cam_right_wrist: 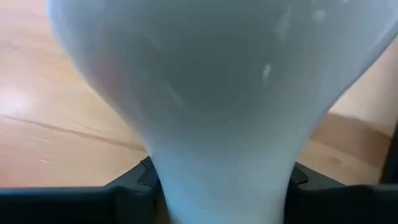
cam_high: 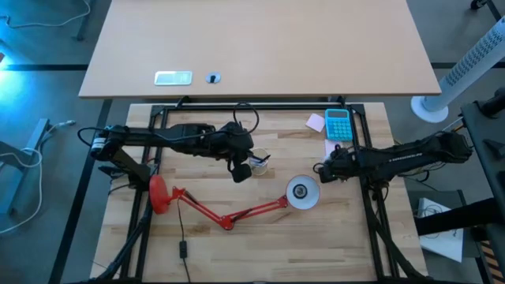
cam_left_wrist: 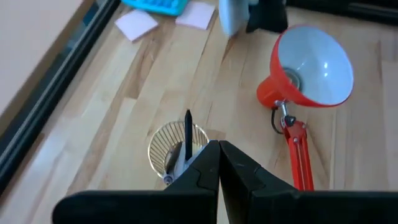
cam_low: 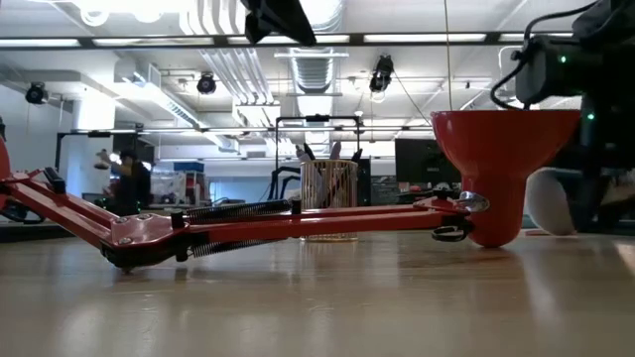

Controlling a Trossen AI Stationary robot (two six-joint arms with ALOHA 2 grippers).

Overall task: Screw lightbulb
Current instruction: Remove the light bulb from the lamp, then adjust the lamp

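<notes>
The right tool (cam_high: 322,170) gripped the lightbulb (cam_right_wrist: 217,93) beside the red lamp shade (cam_high: 303,192), while the left tool (cam_left_wrist: 219,163) hung closed over the bench (cam_high: 260,244)

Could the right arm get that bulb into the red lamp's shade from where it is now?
Probably yes. The right gripper holds the bulb just beside the lamp shade, whose mouth faces up with nothing lying between them.

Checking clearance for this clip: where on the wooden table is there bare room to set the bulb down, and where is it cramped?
Bare wood lies along the near edge, below the red desk lamp, and in the middle between the mesh pen cup and the blue calculator. It is crowded around the lamp shade, where the right gripper holds the lightbulb. The shut left gripper hangs beside the cup.
</notes>
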